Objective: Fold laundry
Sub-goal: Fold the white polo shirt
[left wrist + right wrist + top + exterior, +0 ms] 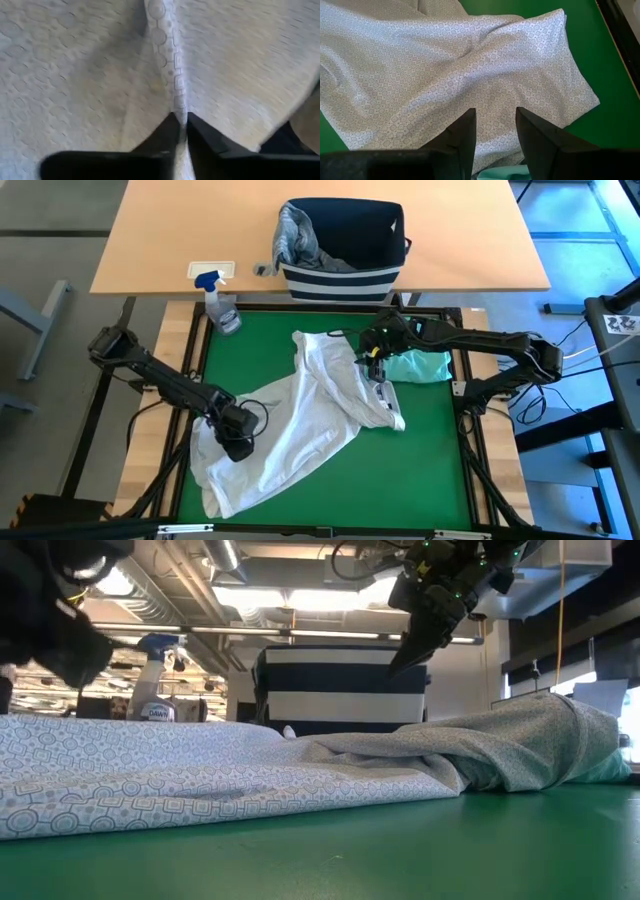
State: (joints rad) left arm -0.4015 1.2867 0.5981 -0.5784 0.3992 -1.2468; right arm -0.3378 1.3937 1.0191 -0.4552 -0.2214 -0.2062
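White patterned t-shirt (300, 425) is spread crumpled across the green mat (420, 470), running from the near-left part up to the middle. In the wrist views its fabric shows a small geometric print.

Left gripper (238, 442) is down on the near-left part of the shirt. Jaws are nearly shut, and the left wrist view shows a raised fold of the cloth (170, 75) pinched right at the fingertips (172, 131). So it has hold of the shirt.

Right gripper (374, 358) hangs above the shirt's right-hand part, clear of the fabric in the low view. Jaws are part open with nothing between them. The shirt's sleeve and hem lie straight ahead of the fingers (465, 135), with bare mat beyond.

Mint-teal garment (418, 366) is bunched just beside the right gripper, on its outer side. A sliver of it shows between the right jaws at their base.

Grey-blue striped shirt (296, 235) hangs over the rim of the navy-and-white striped basket (345, 278), on the wooden table (170, 230) beyond the mat.

Blue-capped spray bottle (218, 302) lies at the mat's far-left corner, well apart from both jaws.
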